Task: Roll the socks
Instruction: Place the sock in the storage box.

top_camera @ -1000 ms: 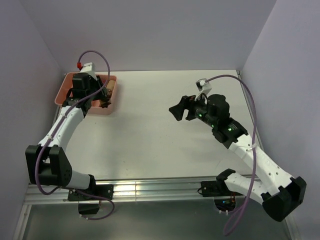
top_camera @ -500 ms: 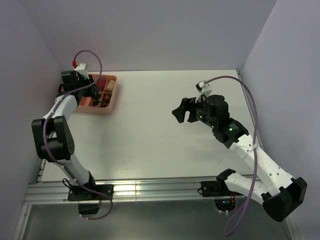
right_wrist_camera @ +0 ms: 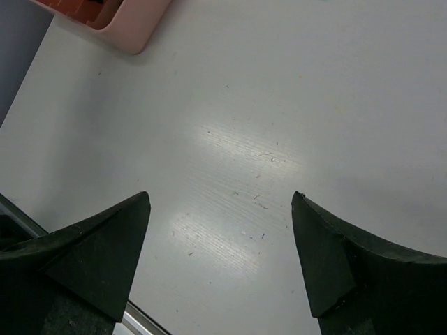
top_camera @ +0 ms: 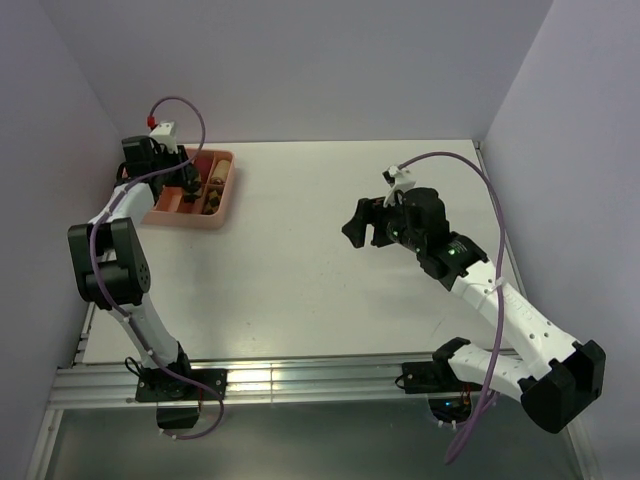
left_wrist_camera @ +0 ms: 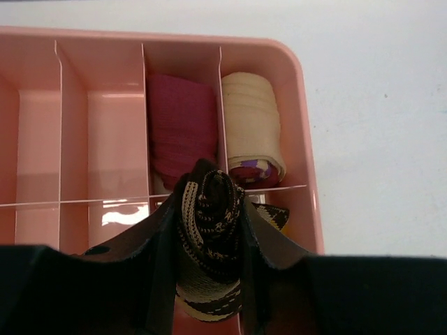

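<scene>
rolled socks (left_wrist_camera: pixel 209 230), lower end hidden inside left gripper (left_wrist_camera: pixel 208 213), pink tray (left_wrist_camera: pixel 302 139) cut off at left — near side covered

tray (top_camera: pixel 190 220): far-left on table (top_camera: pixel 300 280) | socks (left_wrist_camera: pixel 209 237): in left hand (left_wrist_camera: pixel 208 204), over tray

The left arm (top_camera: pixel 110 270) has swung forward, drawing the left hand (left_wrist_camera: pixel 208 213), gripping the socks (left_wrist_camera: pixel 209 244), leftward over the tray (left_wrist_camera: pixel 105 139)

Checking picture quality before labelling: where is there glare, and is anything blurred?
Right wrist: a bright glare patch on the table. Left wrist: a small sheen on the tray floor; the rolled socks are sharp. Top external: the front rail reflects light.
</scene>
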Robot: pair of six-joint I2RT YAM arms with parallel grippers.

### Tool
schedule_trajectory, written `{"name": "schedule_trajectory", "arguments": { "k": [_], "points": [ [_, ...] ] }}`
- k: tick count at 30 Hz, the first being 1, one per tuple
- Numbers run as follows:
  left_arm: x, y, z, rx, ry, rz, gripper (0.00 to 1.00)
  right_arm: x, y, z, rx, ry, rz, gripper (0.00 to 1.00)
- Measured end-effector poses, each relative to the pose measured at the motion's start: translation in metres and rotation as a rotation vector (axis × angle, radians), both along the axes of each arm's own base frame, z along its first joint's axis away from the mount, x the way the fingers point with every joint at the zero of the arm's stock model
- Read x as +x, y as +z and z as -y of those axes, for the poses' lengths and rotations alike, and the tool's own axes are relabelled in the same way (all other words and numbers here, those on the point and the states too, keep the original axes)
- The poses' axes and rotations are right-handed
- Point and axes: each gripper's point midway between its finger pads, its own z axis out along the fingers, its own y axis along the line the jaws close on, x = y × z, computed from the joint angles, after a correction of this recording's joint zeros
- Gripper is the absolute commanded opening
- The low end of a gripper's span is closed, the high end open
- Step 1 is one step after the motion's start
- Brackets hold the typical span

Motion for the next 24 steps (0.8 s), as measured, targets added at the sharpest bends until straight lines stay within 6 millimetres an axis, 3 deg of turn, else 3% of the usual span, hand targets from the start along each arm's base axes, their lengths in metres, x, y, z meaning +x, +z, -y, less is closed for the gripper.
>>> {"name": "schedule_trajectory", "arguments": {
  "k": [6,12,16,24],
  "points": [
    [-0.006,-0.023,-0.002,0.027,-0.016,-0.059,0.00,0.002,-0.005,-0.001,-0.008,0.000,-0.012,0.88],
    [-0.010,-0.031,-0.004,0.045,-0.017,-0.090,0.00,0.006,-0.022,0.001,-0.055,-0.005,-0.050,0.88],
    [-0.014,-0.038,-0.007,0.058,-0.013,-0.118,0.00,0.006,-0.022,0.001,-0.056,-0.005,-0.049,0.88],
    [-0.026,-0.072,-0.012,0.080,-0.004,-0.224,0.00,0.006,-0.023,0.001,-0.056,-0.005,-0.050,0.87]
  ]
}}
